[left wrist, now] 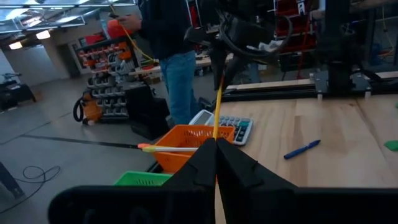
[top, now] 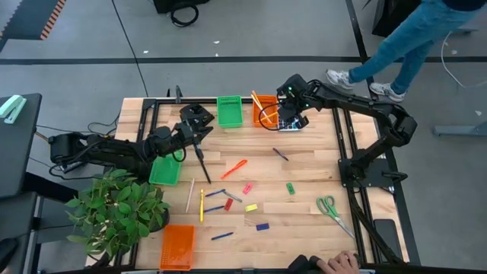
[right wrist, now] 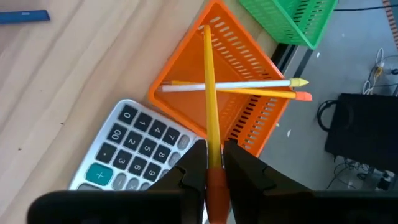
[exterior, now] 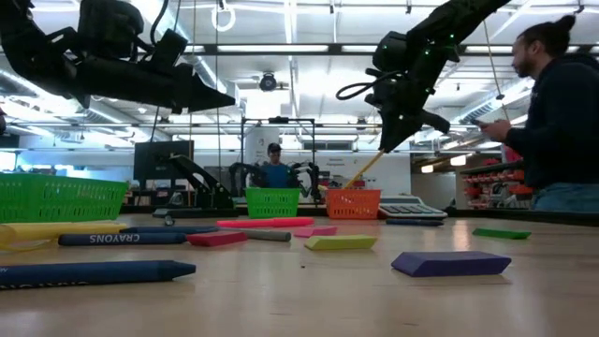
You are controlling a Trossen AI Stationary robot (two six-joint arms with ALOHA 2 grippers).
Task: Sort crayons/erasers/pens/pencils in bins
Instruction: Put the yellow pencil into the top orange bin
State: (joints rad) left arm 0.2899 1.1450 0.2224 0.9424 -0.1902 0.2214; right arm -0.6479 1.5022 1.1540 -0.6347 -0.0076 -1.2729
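Nearest the low camera, dark blue crayons (exterior: pixel 92 272) lie on the wooden table (top: pixel 319 171), one stamped CRAYONS, with a purple eraser (exterior: pixel 450 263) and a yellow eraser (exterior: pixel 340 242) just beyond. From above, loose erasers, pens and pencils are scattered mid-table, green-handled scissors (top: pixel 332 209) off to the right, and one orange bin (top: pixel 177 246) sits at the near edge beside a potted plant (top: pixel 118 209).

Further in, the left gripper (top: pixel 197 141) hangs above the table beside a green bin (top: pixel 165 170), jaws pressed together on nothing.

At the far side, the right gripper (right wrist: pixel 215 160) hovers over the far orange bin (right wrist: pixel 268 112), which sits between a calculator (right wrist: pixel 134 152) and another green bin (top: pixel 230 111). Its jaws pinch a yellow pencil (right wrist: pixel 209 93) near the eraser end, the tip reaching into that bin, where two more pencils (right wrist: pixel 249 87) lie across the rim.

Beyond the table, a person (exterior: pixel 560 122) stands looking down at something in hand.
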